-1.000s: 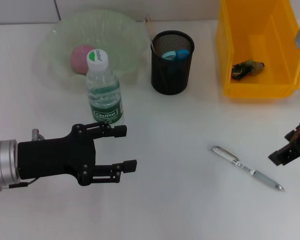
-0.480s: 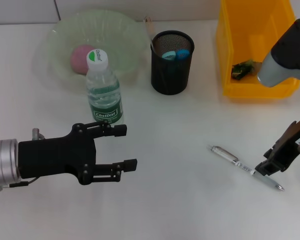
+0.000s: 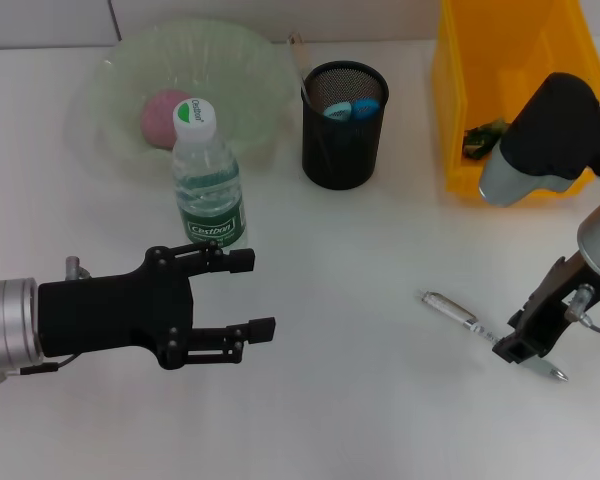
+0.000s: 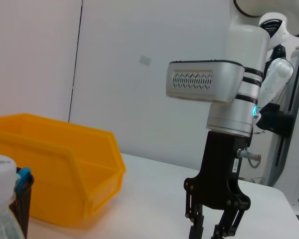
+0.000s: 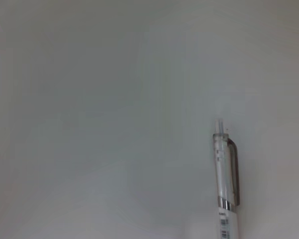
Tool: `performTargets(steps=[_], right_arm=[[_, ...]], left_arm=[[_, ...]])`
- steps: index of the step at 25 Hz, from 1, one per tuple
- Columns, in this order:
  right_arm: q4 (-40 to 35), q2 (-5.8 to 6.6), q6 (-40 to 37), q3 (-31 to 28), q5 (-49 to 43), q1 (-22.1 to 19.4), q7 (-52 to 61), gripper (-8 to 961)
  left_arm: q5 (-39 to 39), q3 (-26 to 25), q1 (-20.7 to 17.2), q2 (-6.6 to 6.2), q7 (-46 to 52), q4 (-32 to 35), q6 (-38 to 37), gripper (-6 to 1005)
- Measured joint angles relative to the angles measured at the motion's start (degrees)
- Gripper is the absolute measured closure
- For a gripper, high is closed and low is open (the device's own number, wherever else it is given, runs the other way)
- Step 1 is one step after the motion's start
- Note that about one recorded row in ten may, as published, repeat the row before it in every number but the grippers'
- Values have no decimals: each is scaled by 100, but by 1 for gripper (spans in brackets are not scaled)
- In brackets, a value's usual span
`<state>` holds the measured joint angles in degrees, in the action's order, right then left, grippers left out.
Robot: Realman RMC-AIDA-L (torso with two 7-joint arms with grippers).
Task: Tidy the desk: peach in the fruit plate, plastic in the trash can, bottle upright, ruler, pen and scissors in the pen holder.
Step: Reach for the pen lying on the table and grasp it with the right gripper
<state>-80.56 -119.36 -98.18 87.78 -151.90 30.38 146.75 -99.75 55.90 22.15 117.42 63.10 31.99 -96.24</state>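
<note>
A clear pen (image 3: 460, 314) lies on the white desk at the right; it also shows in the right wrist view (image 5: 225, 179). My right gripper (image 3: 513, 347) is down over the pen's middle with its fingers apart, and it shows in the left wrist view (image 4: 209, 231). My left gripper (image 3: 257, 295) is open and empty at the front left, just before the upright water bottle (image 3: 208, 180). The pink peach (image 3: 162, 118) lies in the clear fruit plate (image 3: 250, 70). The black mesh pen holder (image 3: 344, 135) holds blue-handled scissors (image 3: 346, 108) and a ruler (image 3: 299, 52). Crumpled plastic (image 3: 485, 136) lies in the yellow bin (image 3: 460, 100).
The yellow bin stands at the back right, with the right arm's elbow (image 3: 545, 135) over its front edge. The fruit plate is at the back left and the pen holder between them. Bare desk (image 3: 360, 400) lies between the two grippers.
My right arm has swung in from the right edge, and its gripper has moved left and down onto the pen. The left arm, bottle and pen have not moved.
</note>
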Motion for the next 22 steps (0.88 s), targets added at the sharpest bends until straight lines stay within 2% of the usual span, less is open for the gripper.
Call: performTargets(steps=[22], right_arm=[[209,-9,424,372,-64,9,-7,595]], left_arm=[[0,-44,3,27,0,0,18,189]])
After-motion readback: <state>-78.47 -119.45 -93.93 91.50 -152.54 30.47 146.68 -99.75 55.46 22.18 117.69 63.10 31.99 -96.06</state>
